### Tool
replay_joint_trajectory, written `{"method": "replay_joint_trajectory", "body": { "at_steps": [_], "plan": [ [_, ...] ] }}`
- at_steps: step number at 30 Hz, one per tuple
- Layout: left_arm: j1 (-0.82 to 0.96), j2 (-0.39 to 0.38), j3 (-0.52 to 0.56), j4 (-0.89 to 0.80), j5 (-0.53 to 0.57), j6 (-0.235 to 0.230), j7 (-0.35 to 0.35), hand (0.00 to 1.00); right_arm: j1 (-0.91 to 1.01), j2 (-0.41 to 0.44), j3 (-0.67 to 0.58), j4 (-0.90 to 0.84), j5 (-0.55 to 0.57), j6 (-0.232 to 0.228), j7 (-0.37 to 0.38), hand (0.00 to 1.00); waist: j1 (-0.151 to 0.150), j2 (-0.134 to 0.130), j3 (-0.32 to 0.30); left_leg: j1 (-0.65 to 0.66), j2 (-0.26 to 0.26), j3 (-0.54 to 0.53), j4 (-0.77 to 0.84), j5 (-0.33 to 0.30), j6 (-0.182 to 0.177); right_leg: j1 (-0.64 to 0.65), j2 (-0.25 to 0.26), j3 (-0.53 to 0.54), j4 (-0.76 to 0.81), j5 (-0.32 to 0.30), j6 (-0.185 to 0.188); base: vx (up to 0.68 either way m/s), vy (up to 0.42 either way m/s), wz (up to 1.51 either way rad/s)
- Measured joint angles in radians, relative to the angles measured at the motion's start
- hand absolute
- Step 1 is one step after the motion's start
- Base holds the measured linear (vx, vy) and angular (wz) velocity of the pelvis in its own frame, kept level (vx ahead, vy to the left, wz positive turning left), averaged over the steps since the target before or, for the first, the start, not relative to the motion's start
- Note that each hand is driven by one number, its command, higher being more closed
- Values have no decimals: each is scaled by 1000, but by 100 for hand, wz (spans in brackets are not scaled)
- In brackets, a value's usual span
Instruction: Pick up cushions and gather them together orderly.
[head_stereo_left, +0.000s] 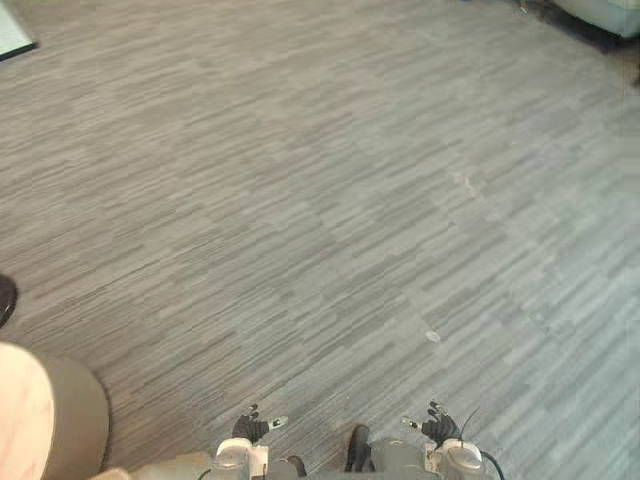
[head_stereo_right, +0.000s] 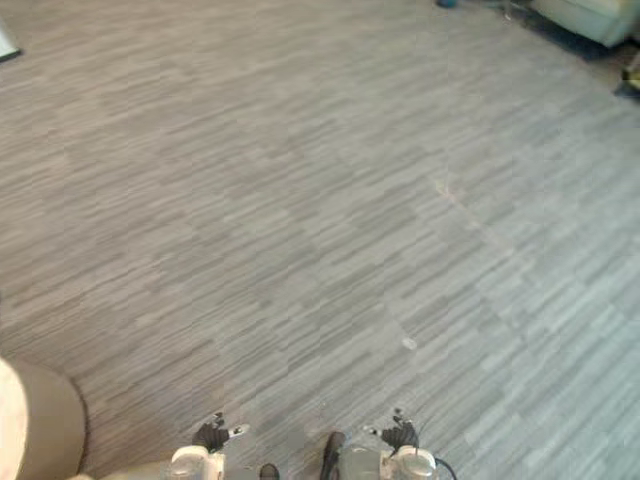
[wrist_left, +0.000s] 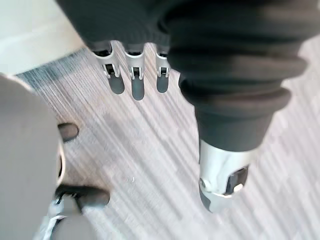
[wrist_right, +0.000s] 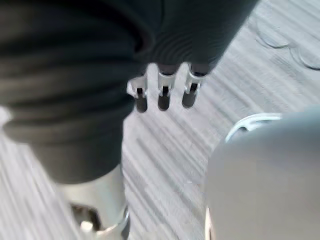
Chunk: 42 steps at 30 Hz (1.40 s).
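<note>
Both left hand (wrist_left: 132, 75) and right hand (wrist_right: 163, 92) hang straight-fingered over grey carpet (head_stereo_left: 320, 200).

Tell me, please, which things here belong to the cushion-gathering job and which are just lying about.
Job: left hand, open and empty; right hand, likewise; rounded tan thing by the robot's left, perhaps a cushion.
Lying about: pale speck on the carpet; pale furniture far off to the right.

A tan rounded object with a pale top (head_stereo_left: 45, 425) is cut off at the lower left corner; whether it is a cushion is unclear. Pale upholstered furniture (head_stereo_left: 608, 12) is clipped at the top right.
</note>
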Motion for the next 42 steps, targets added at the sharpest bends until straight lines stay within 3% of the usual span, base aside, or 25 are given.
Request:
{"method": "replay_joint_trajectory", "body": {
  "at_steps": [1,2,6,7,8,9,10,12,16,18,19,20,22,24,25,26,28,30,33,35,37,38,39,40,42],
  "plan": [
    [0,3,0,8,0,0,0,0,6,7,1,-1,0,0,0,0,-2,-7,0,14,-2,8,0,-2,-4,-5,-36,-20,-56,29,8,220,-139,-41],
    [0,12,2,8,0,-1,1,0,21,16,-7,-6,6,-2,1,0,-5,-39,-13,43,-12,15,-3,-26,-45,-13,-73,-40,-82,96,-26,264,-138,-29],
    [0,-6,6,7,1,-1,-4,0,18,15,-25,1,20,0,1,0,-10,-21,-20,28,60,8,95,-32,-89,-6,-9,-17,-58,21,-43,293,-253,-27],
    [-5,-10,23,2,1,0,-6,0,24,14,-27,6,39,0,1,0,-13,-20,-19,-60,112,-38,329,-36,-98,40,20,-10,-106,15,-49,344,-308,-21],
    [-5,-13,31,0,1,0,-6,0,26,14,-28,4,40,0,1,0,-13,-19,-18,-78,123,-50,379,-29,-97,53,28,-5,-117,16,-52,310,-231,-25],
    [1,-23,79,-26,0,-1,-6,0,38,16,-31,0,46,0,0,0,-7,-3,-7,-179,188,-123,662,30,-66,144,74,11,-184,23,-72,330,-184,-61],
    [10,-26,103,-55,-1,-4,-5,0,48,13,-30,0,45,1,-1,0,3,-3,7,-256,217,-176,913,20,-59,237,108,54,-224,9,-96,334,-143,-76],
    [16,-25,99,-81,-4,-6,-3,0,54,18,-30,6,47,2,-1,0,15,-13,6,-336,189,-185,999,-22,-68,316,110,120,-265,3,-101,335,-46,-105],
    [0,-13,44,-107,-10,-23,4,0,47,23,-41,10,84,2,-2,0,26,-31,15,-490,69,-159,693,-78,-36,390,62,242,-327,4,-85,413,101,-99],
    [-4,-9,20,-113,-10,-27,7,0,58,19,-52,11,86,1,-10,0,42,-43,20,-490,-57,-272,269,14,-39,422,16,319,-356,-19,-37,418,224,-114],
    [-3,-8,4,-112,-11,-29,9,0,63,17,-52,13,85,2,-18,0,54,-41,17,-486,-78,-327,187,132,-45,442,11,355,-369,-36,-10,415,253,-100],
    [-3,-8,0,-112,-10,-29,10,0,64,19,-52,13,85,2,-19,0,58,-49,15,-478,-85,-337,182,170,-32,448,5,372,-373,-40,-3,480,237,-69],
    [-17,16,-1,-107,-10,-27,13,0,72,58,-54,12,84,1,-19,0,44,-102,-4,-490,-129,-320,242,125,7,454,-51,395,-363,-35,26,520,192,-29],
    [-19,21,1,-105,-10,-26,12,0,77,59,-57,12,83,3,-18,0,57,-105,-4,-469,-118,-277,327,47,12,432,-63,439,-233,-44,43,494,203,-44],
    [-18,18,0,-89,-10,-23,12,0,75,58,-65,9,82,2,-17,0,63,-104,-5,-406,-114,-238,324,5,23,379,-70,472,-50,-47,51,433,192,-77],
    [-17,30,-18,-67,-10,-19,12,0,73,59,-59,7,82,-1,-14,0,59,-102,-8,-328,-123,-224,285,-33,33,273,-91,464,210,-17,141,433,192,-72],
    [-18,40,-34,-40,-9,-15,14,0,72,57,-60,5,82,-3,-8,0,51,-103,-9,-262,-131,-211,250,-47,37,196,-111,438,390,-41,151,375,106,-25],
    [-21,52,-78,-9,-10,0,15,0,69,45,-48,1,84,-6,-3,0,25,-91,-9,-98,-123,-193,115,-49,38,95,-155,214,387,-117,58,532,72,-12],
    [-9,51,-78,-8,-10,1,15,0,51,43,-39,-2,84,-10,2,0,15,-82,-12,-27,-82,-158,48,-50,25,13,-122,104,201,-113,42,331,-28,-19],
    [-4,47,-78,-9,-10,1,15,0,44,41,-40,-11,85,-11,1,0,4,-75,-12,15,-52,-137,8,-59,6,-53,-91,70,50,-39,30,534,-130,-20],
    [-1,38,-82,-9,-10,1,15,0,41,39,-40,-28,85,-10,1,0,-10,-80,-14,78,-32,-129,-10,-81,-27,-101,-57,92,-170,204,11,574,-218,-9],
    [0,37,-83,-7,-10,1,14,0,44,39,-40,-27,85,-10,1,0,-10,-80,-15,85,-32,-134,-9,-84,-34,-96,-55,100,-171,254,-10,446,-184,-8],
    [-4,20,-79,-1,-9,1,14,0,41,23,-44,-27,83,-10,0,0,-8,-50,-21,101,2,-146,18,-90,-44,-87,-27,95,-138,247,-46,554,-254,-12],
    [-10,0,-75,-4,0,-2,11,0,37,12,-54,-26,81,-9,0,0,-7,-21,-23,39,33,-184,187,-78,-65,-80,-8,98,-100,177,-62,662,-320,-15],
    [-20,-23,-33,-8,-1,-1,12,0,37,11,-63,-34,80,-8,0,0,-10,2,-11,-67,71,-238,476,-15,-98,-20,16,106,-110,136,-73,545,-240,-30]
  ]
}}
